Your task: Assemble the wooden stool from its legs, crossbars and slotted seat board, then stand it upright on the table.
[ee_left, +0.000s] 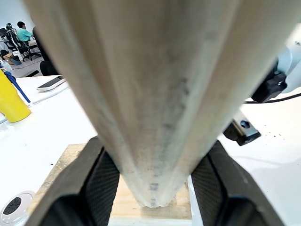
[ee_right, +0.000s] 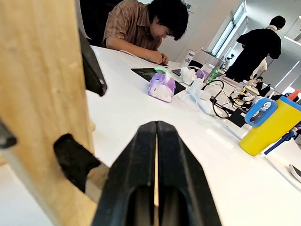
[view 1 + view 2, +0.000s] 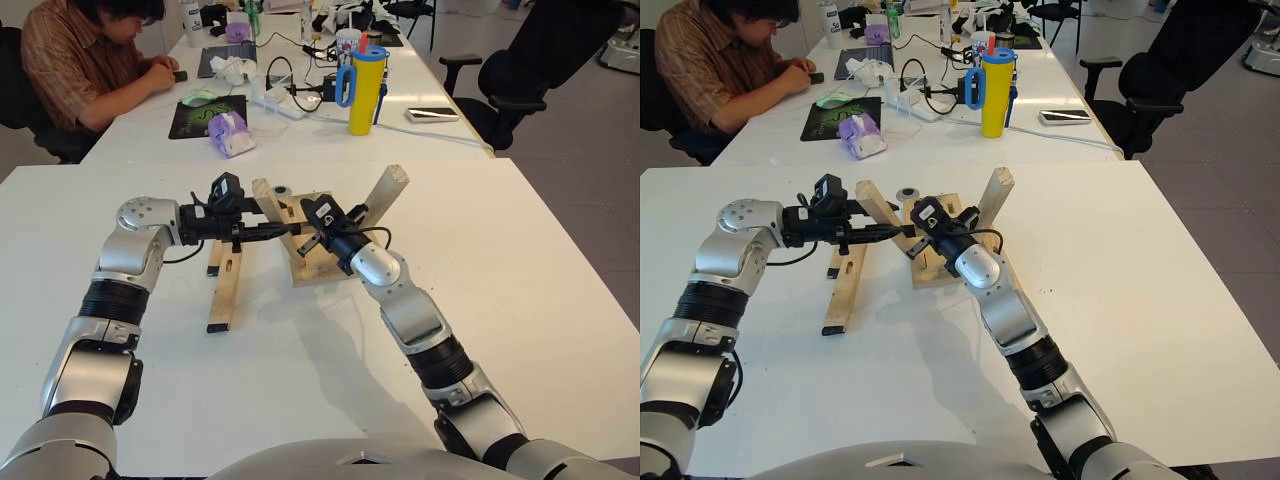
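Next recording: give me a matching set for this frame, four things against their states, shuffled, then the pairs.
Things: 1 left hand; 2 right hand; 3 loose leg; 4 yellow tumbler.
States: A lying flat on the table; B upright on the far table; C shut on a wooden leg; D fingers pressed together.
Pairs: 1-C, 2-D, 3-A, 4-B.

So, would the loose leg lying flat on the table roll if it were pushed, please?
Probably not: the leg is a flat-sided bar lying on its face, so it should slide or pivot. It looks like solid wood, likely stiff when lifted by one end. The table is smooth, so it may skid easily.
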Tool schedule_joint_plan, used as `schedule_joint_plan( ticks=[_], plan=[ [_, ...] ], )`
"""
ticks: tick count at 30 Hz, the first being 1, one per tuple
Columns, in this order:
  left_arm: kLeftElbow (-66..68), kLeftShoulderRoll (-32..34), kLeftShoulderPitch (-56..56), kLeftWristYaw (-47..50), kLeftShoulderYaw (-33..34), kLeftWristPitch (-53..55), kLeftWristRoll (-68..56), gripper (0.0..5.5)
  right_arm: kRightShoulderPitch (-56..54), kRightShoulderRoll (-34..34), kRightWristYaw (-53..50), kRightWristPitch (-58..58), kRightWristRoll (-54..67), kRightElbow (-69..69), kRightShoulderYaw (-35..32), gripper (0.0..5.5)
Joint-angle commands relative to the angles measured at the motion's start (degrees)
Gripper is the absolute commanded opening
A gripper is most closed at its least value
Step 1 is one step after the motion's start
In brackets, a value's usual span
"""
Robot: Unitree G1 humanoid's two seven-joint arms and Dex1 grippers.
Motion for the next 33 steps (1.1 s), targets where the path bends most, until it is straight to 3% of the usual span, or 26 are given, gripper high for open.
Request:
schedule_joint_plan(
  ticks=[1, 5, 9, 17, 22, 23, 33],
  plan=[
    [2.32, -1.41, 4.66, -0.46, -2.33, 4.86, 2.82, 2.05, 3.14, 1.09, 2.78, -5.26, 7.58, -8.47, -5.31, 0.00],
    [3.47, -0.58, 2.38, -2.86, -1.23, 5.51, 1.95, 2.05, 11.53, -4.45, 8.88, -6.43, 11.65, -15.10, -6.28, 0.00],
    [5.80, 0.64, -1.66, -6.81, -1.40, 5.71, 2.69, 2.05, 19.13, -7.81, 12.28, -8.92, 11.99, -9.91, -5.06, 0.00],
    [8.16, 0.36, -2.66, -10.33, -2.15, 4.36, 5.10, 2.05, 10.87, 1.62, 6.95, -8.32, 11.70, 12.37, -5.75, 0.00],
    [8.66, -0.10, -1.76, -9.28, -2.10, 1.87, 6.34, 2.05, 8.22, 1.83, 3.45, -3.43, 6.93, 20.42, -4.22, 0.00],
    [8.66, -0.20, -1.66, -8.58, -1.65, 1.57, 6.28, 2.42, 8.32, 1.67, 3.46, -3.14, 6.76, 20.39, -4.30, 0.00],
    [-0.50, 6.36, 3.44, -6.11, 9.60, 8.60, 0.85, 3.90, 9.36, 0.34, 5.44, -0.08, 5.28, 21.13, -2.28, 0.00]
  ],
)
